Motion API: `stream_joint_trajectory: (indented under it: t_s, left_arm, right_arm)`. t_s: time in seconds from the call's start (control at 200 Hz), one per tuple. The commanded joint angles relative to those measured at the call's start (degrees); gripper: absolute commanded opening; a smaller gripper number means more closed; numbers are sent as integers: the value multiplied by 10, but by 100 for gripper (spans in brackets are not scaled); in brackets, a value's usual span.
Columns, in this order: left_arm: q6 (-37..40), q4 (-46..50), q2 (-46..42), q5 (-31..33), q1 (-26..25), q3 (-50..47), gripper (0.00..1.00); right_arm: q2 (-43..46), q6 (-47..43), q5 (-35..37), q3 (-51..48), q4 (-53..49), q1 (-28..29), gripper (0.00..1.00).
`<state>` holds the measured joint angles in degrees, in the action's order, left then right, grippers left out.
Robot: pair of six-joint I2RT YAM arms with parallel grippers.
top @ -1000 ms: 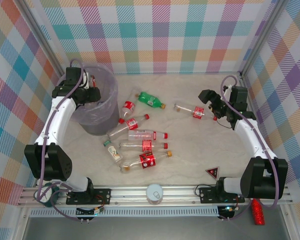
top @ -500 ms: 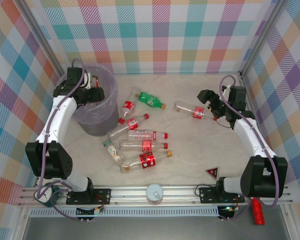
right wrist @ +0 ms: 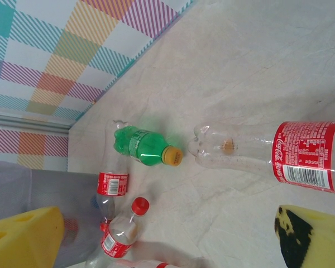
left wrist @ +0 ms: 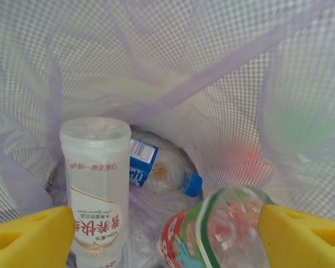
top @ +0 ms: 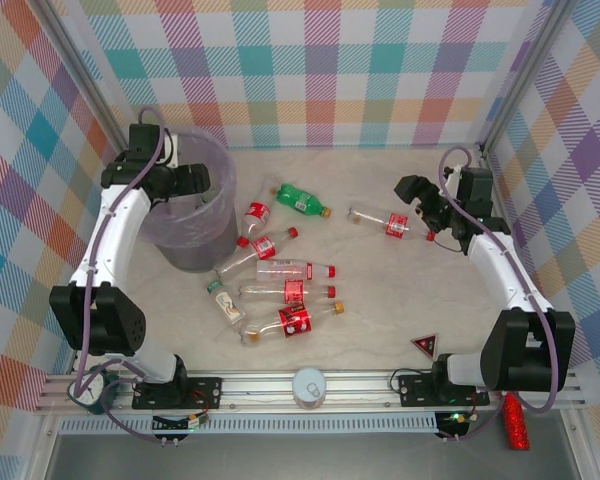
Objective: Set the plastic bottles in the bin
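Observation:
The pale-purple bin (top: pixel 196 243) stands at the back left. My left gripper (top: pixel 187 180) hangs over its mouth, open. In the left wrist view its yellow pads (left wrist: pixel 28 237) stand wide apart, and a blurred bottle with a red and green label (left wrist: pixel 218 231) is loose between them, inside the bin (left wrist: pixel 173 67). Below lie a white bottle (left wrist: pixel 97 190) and a blue-capped bottle (left wrist: pixel 156 170). My right gripper (top: pixel 416 196) is open beside a clear red-labelled bottle (top: pixel 380 219) (right wrist: pixel 268 153). A green bottle (top: pixel 302 199) (right wrist: pixel 145 146) and several clear bottles (top: pixel 292 270) lie mid-table.
A red triangle marker (top: pixel 425 346) and a white round disc (top: pixel 308 385) sit near the front rail. A red glittery stick (top: pixel 517 422) lies off the table at the front right. Plaid walls close in the left, back and right sides.
My left gripper has opened over the bin and let go of its bottle, which now drops inside. The left wrist shifted slightly back. The right arm has hardly moved.

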<state>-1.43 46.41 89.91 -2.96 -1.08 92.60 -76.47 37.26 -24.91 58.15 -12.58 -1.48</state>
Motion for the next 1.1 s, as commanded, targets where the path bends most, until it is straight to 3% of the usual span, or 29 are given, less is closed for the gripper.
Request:
stream_joint_trajectory:
  t_s: [0.0,0.15,0.26,0.425,0.63,0.85,1.02,1.095]
  left_arm:
    - [16,31,-8,15,-4,41,87]
    - [20,50,-32,38,-4,62,91]
    - [1,21,-101,53,-5,40,91]
    - [-50,8,-185,24,-26,7,92]
    - [-63,43,-237,57,-121,-17,98]
    - [-53,33,-303,-12,-132,-55,96]
    - [-76,0,-314,-125,-143,-115,95]
    - [-72,-6,-318,-119,-144,-136,95]
  right_arm:
    - [-14,-43,4,35,-43,3,97]
    - [-60,-157,61,109,-170,3,98]
    - [-104,-282,112,164,-246,3,99]
    - [-194,-418,253,252,-332,2,99]
    - [-275,-581,210,301,-366,16,99]
    - [-304,-702,149,267,-358,22,99]
    - [-340,-717,154,269,-348,24,99]
    - [-354,-711,170,272,-341,24,99]
